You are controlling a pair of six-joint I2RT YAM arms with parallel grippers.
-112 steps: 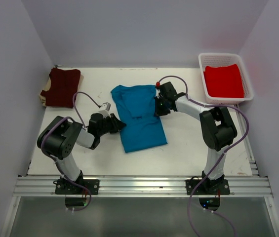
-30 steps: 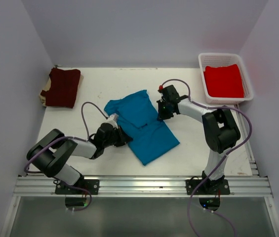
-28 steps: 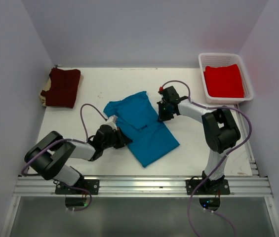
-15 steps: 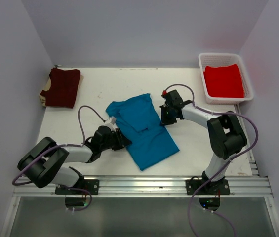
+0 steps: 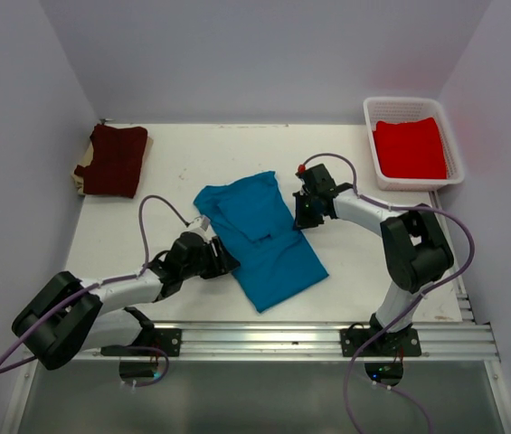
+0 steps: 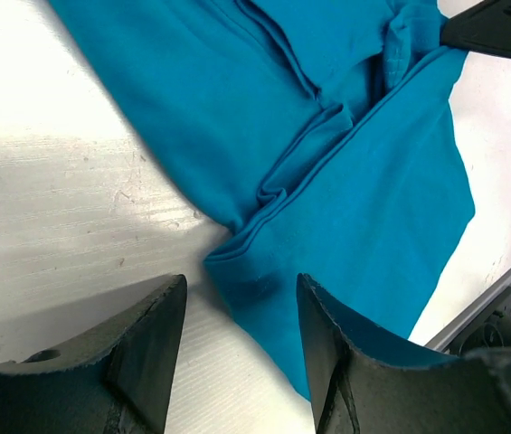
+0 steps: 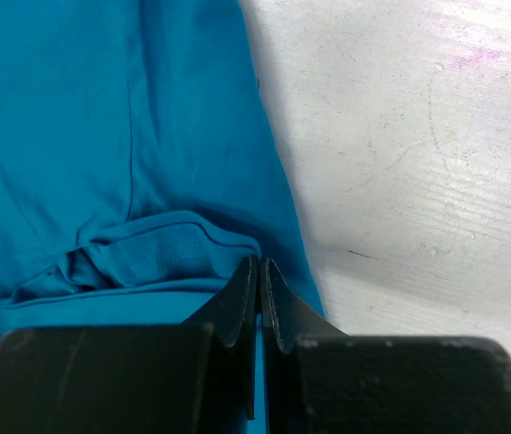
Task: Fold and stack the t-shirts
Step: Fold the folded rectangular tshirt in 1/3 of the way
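The teal shirt (image 5: 260, 237) lies mid-frame on the counter (image 5: 364, 271), with its long axis running from upper left to lower right. Its lower-left edge sits just ahead of your left gripper (image 6: 239, 287), whose jaws stand apart and clamp nothing. At the upper-right edge, your right gripper (image 7: 260, 264) has its jaws together, apparently pinching bunched cloth.

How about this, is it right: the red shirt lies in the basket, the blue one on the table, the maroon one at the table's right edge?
No: the top view shows the maroon shirt at the table's left edge. The rest is right.
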